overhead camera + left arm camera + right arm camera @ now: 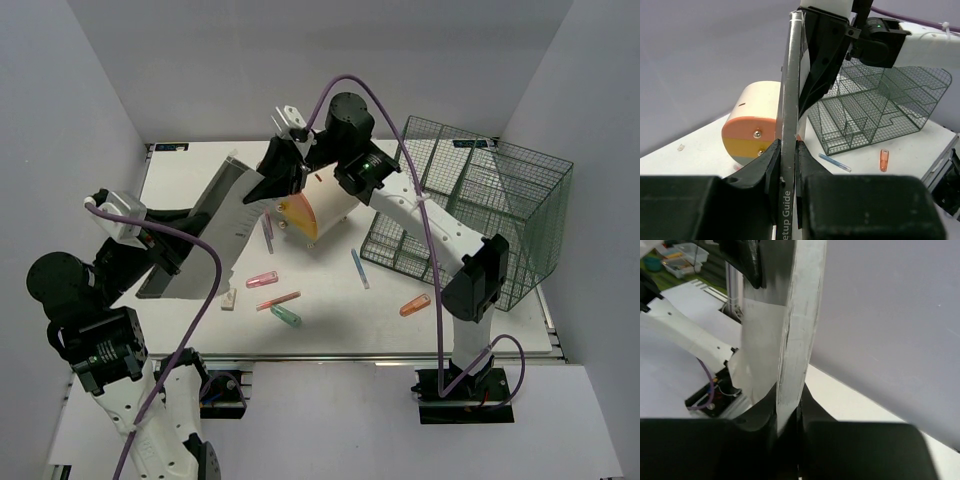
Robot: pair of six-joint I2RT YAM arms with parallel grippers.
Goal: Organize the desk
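1. Desk [330,325]: a large white tabletop with a silver rail on its near edge. It lies under both arms and carries every loose item below.
2. Booklet [215,215]: thin and grey-white, with part of the words "Setup Guide" readable along its edge in the left wrist view. It is held off the desk, slanting between the two grippers.
3. Left gripper [787,150]: its fingers are pressed together on the booklet's near-left end.
4. Right gripper [789,405]: its fingers are pinched on the booklet's far end, above the container.
5. Container [310,215]: a cream cylinder with an orange rim, lying on its side on the desk, just beside the booklet's far end.
6. Basket [480,210]: dark green wire mesh with inner compartments, at the desk's far right corner.
7. Blue pen [360,268]: lies on the desk, just in front of the basket.
8. Orange marker [414,305]: lies near the basket's front corner.
9. Pink marker [262,280], reddish pen [278,300] and green marker [285,316]: these three lie clustered at mid-desk, apart from one another.
10. Small white piece [229,298]: lies left of that cluster.
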